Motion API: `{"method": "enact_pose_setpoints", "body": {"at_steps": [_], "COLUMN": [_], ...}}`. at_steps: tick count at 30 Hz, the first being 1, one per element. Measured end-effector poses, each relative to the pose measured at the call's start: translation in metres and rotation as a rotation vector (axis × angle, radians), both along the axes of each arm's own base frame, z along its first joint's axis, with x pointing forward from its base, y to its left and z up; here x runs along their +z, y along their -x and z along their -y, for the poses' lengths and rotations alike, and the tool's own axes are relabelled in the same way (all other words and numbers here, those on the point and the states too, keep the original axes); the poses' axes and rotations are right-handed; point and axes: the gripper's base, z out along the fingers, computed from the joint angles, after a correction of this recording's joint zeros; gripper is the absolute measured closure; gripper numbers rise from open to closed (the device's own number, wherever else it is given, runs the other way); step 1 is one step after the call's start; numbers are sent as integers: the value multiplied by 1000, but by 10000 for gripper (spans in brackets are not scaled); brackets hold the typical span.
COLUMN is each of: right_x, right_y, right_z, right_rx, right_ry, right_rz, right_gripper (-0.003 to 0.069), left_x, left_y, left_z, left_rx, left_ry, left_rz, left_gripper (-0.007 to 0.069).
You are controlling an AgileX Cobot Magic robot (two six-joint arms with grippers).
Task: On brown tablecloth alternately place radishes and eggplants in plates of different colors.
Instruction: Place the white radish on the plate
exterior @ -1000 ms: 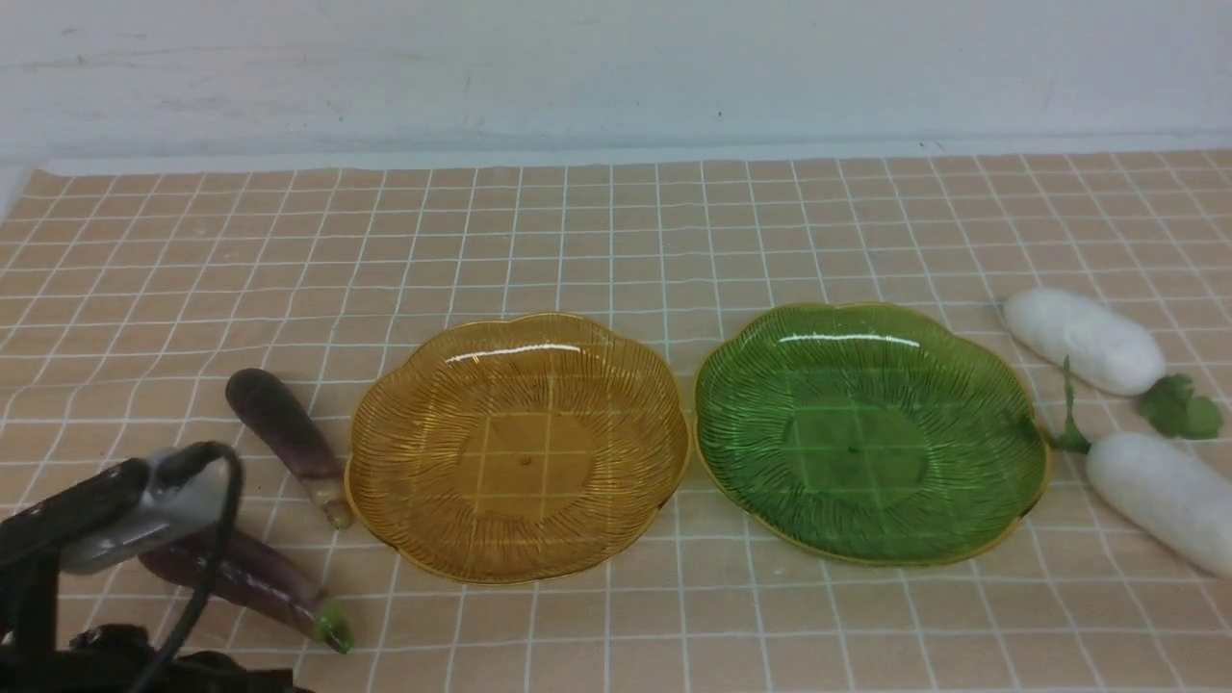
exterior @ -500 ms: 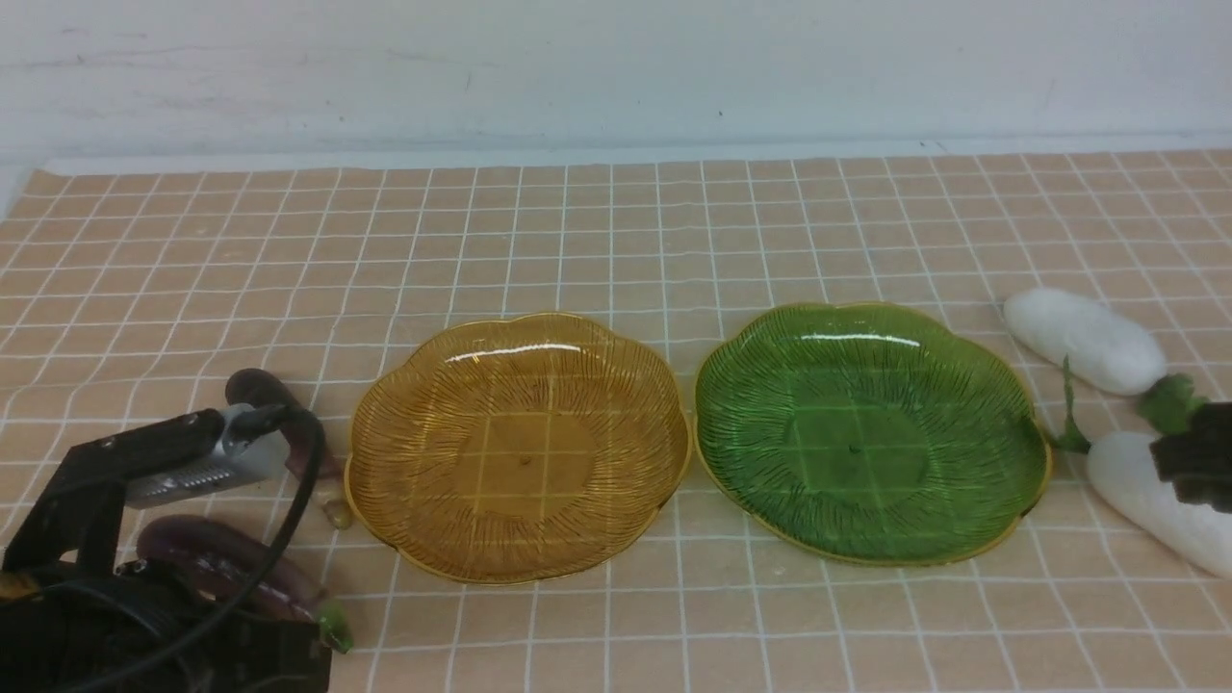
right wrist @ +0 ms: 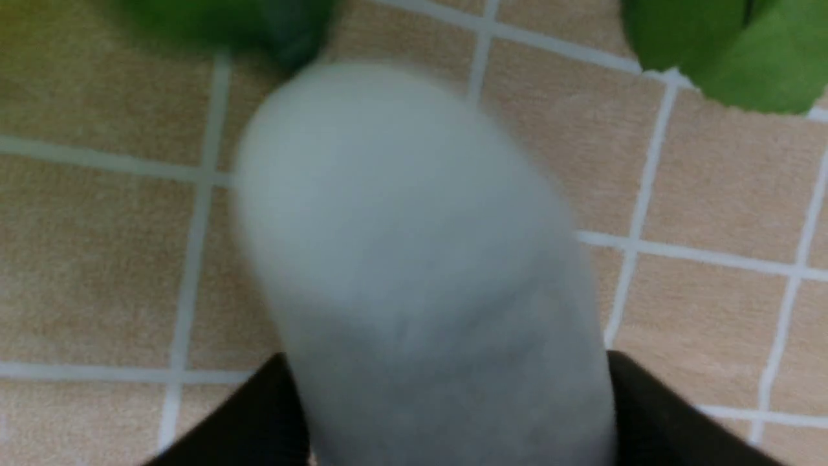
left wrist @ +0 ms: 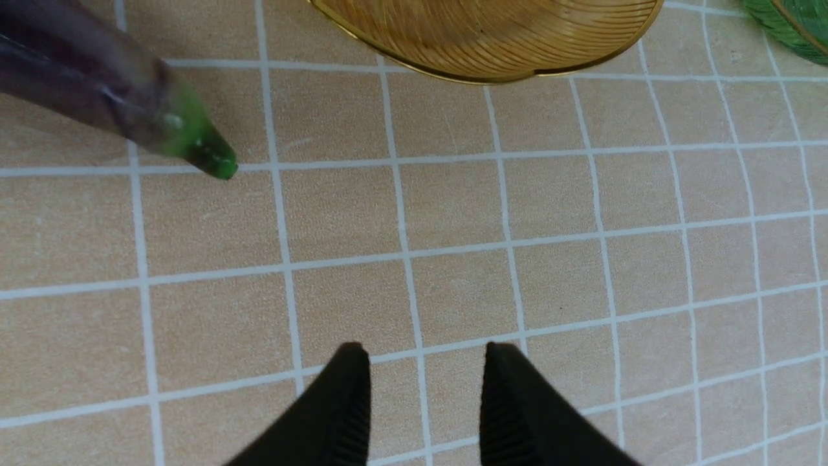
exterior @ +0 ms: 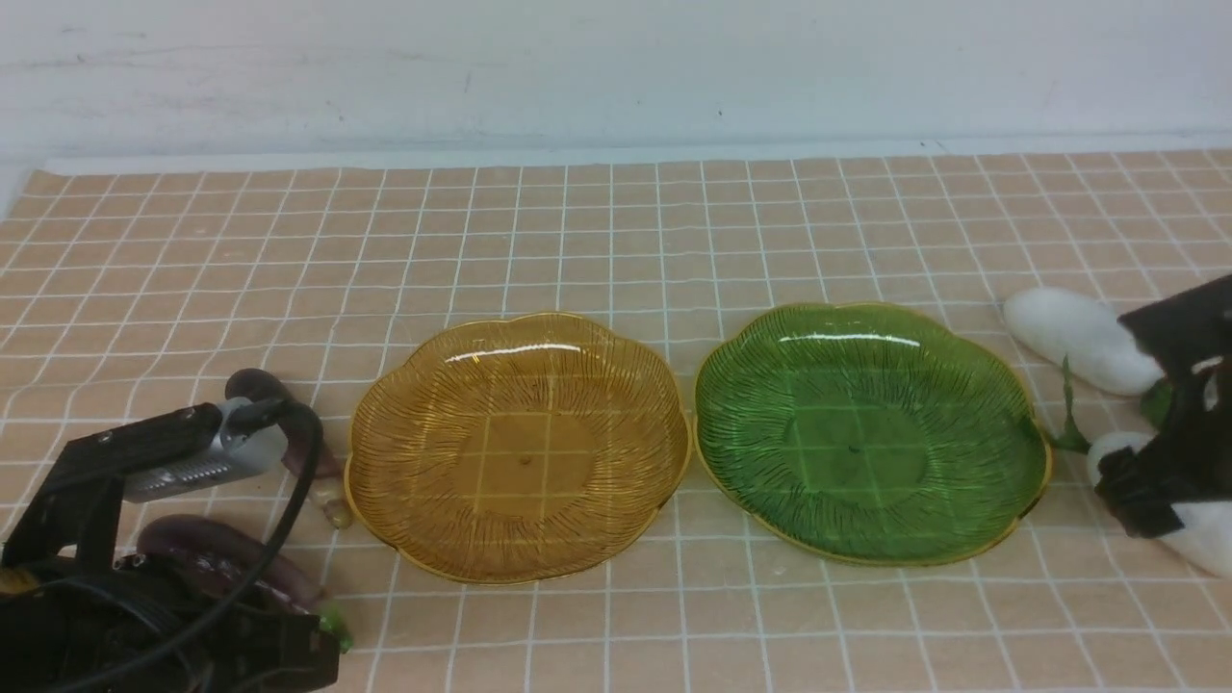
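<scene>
Straddling the nearer radish (right wrist: 414, 259) — right hand (right wrist: 446, 362); left hand (left wrist: 424, 362) parted over tablecloth (left wrist: 453, 213).

The left plate (exterior: 520, 452) and the right plate (exterior: 866, 433) sit side by side on the tablecloth (exterior: 616, 241), their rims almost touching. To the left of the left plate, the far eggplant (exterior: 316, 460) lies just beside its rim. The near eggplant (exterior: 212, 558) lies in front of it, closer to the robot. To the right of the right plate, the far radish (exterior: 1068, 332) lies behind and the near radish (exterior: 1203, 534) in front, near the rim.
</scene>
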Motion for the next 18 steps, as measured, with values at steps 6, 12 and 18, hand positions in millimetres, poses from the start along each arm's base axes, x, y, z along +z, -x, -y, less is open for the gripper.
{"method": "enact_pose_setpoints", "body": {"at_steps": [6, 12, 18], "right_x": [42, 109, 102], "right_y": [-3, -4, -22], "right_z": [4, -19, -61], "right_rx": [-75, -188, -66], "right_ry": [21, -274, -486], "right_rz": [49, 191, 231], "right_gripper": [183, 183, 183], "left_x": [0, 0, 0], "left_y": [0, 0, -1], "left_z": [0, 0, -1], "left_rx": [-9, -20, -27], "left_ry": [-5, -12, -25], "left_rz": [7, 17, 25], "left_gripper": [396, 393, 393]}}
